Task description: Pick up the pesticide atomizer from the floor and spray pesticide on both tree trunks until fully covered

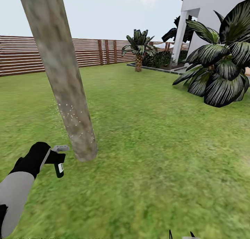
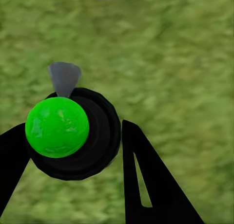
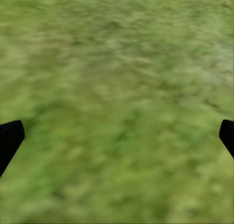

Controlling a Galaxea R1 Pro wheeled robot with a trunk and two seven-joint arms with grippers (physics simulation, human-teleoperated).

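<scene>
The tree trunk (image 1: 59, 72) is blotchy grey-beige, dotted with whitish-yellow pesticide (image 1: 71, 116) specks. The pesticide atomizer (image 1: 58, 160) is black with a grey head and white label; from the left wrist, its top shows a bright green ball. The grass (image 1: 156, 145) is mottled green, the fence (image 1: 69, 53) brown-slatted.

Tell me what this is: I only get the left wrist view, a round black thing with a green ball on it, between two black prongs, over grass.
Observer: On the head view it is a small black spray bottle with a grey trigger head, clamped in the left gripper.
Visitor: Pointed at what?
Observer: Its nozzle faces a thick, leaning, mottled grey-beige tree trunk close by.
Visitor: Any spray on it?
Observer: Fine whitish specks dot the trunk's lower part.
</scene>
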